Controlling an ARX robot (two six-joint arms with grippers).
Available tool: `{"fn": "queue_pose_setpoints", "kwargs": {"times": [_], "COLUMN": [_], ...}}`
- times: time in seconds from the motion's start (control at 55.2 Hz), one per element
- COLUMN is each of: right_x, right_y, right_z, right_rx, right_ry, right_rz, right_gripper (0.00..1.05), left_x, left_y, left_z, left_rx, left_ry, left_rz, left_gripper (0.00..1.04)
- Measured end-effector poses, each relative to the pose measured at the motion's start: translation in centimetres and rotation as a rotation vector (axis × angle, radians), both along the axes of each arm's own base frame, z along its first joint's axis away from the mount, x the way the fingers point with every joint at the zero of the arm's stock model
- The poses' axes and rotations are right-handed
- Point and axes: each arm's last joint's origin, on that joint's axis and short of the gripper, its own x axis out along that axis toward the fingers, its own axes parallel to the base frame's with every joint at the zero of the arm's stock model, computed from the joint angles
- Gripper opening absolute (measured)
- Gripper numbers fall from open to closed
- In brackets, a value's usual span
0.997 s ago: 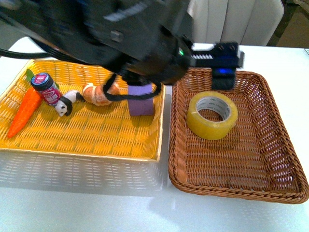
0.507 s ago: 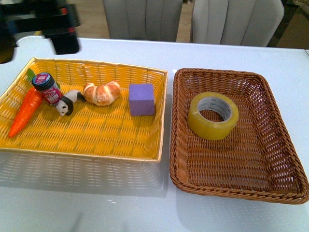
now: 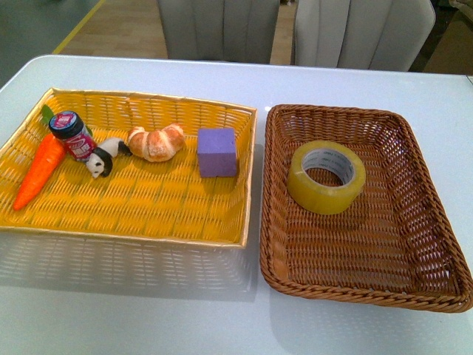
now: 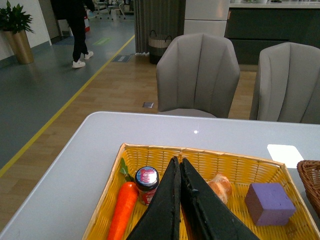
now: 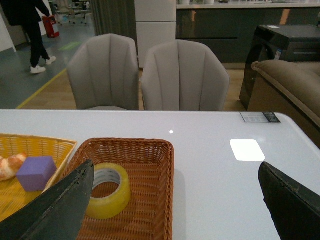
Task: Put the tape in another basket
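Observation:
The yellowish tape roll point(image 3: 326, 176) lies flat in the far half of the dark brown wicker basket point(image 3: 429, 222) at the right of the table. It also shows in the right wrist view point(image 5: 106, 190), inside the brown basket point(image 5: 150, 200). Neither gripper shows in the front view. My left gripper point(image 4: 178, 165) is shut and empty, held above the yellow basket point(image 4: 235, 162). My right gripper point(image 5: 177, 170) is open wide and empty, held above the table beside the brown basket; one of its fingers point(image 5: 55, 210) overlaps the tape's edge in that view.
The yellow basket point(image 3: 133, 203) at the left holds a carrot point(image 3: 38, 170), a small jar point(image 3: 71, 134), a panda figure point(image 3: 103, 155), a croissant point(image 3: 155, 142) and a purple block point(image 3: 216, 151). Grey chairs point(image 3: 355, 29) stand behind the white table.
The arm that blocked the front view a second ago has drawn back out of that view. The tape and the baskets have not moved.

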Motion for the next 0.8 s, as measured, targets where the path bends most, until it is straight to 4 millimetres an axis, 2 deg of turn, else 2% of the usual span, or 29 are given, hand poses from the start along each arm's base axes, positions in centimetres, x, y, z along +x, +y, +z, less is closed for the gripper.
{"fn": "queue_pose_setpoints", "kwargs": {"times": [0.145, 0.399, 0.797], "right_x": [0.0, 0.0, 0.0], "right_y": [0.0, 0.0, 0.0], "right_z": [0.0, 0.0, 0.0], "right_rx": [0.000, 0.000, 0.000], "right_ry": [0.000, 0.000, 0.000], "right_rz": [0.000, 0.000, 0.000], "right_gripper": [0.96, 0.96, 0.96], "left_x": [-2.0, -3.8, -5.9], "left_y": [0.9, 2.3, 2.3], "left_z": [0.0, 0.1, 0.7], "left_rx": [0.000, 0.002, 0.002], "left_ry": [0.001, -0.002, -0.018], "left_rz": [0.002, 0.007, 0.003], "left_gripper": [0.02, 0.02, 0.02]}}
